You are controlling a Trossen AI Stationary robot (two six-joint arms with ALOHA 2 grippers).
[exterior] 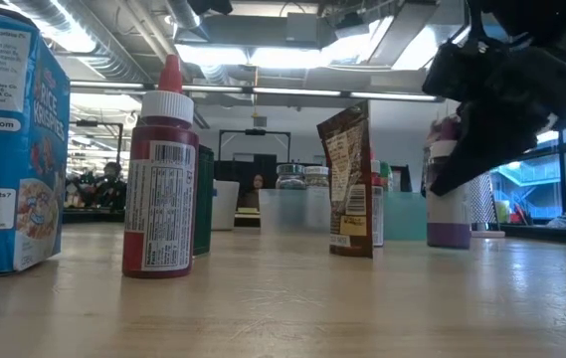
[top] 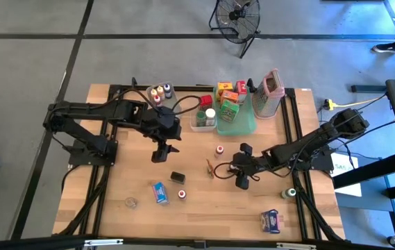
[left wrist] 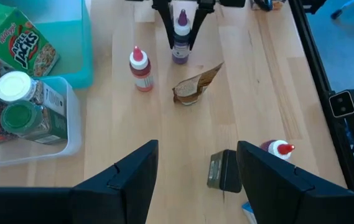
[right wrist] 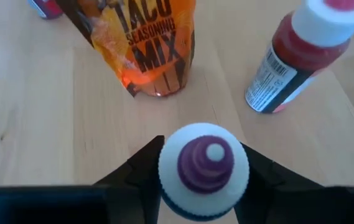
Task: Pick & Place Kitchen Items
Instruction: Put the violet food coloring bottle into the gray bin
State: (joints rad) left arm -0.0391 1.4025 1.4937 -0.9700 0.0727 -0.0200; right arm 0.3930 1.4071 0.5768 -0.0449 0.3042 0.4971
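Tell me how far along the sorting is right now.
Partly done: the clear bin and teal tray already hold jars and boxes. In hand: the right tool straddles the purple-capped bottle, fingers at either side of it. Left: the taco seasoning packet, red bottle, blue box and others on the table. The left tool hovers open.
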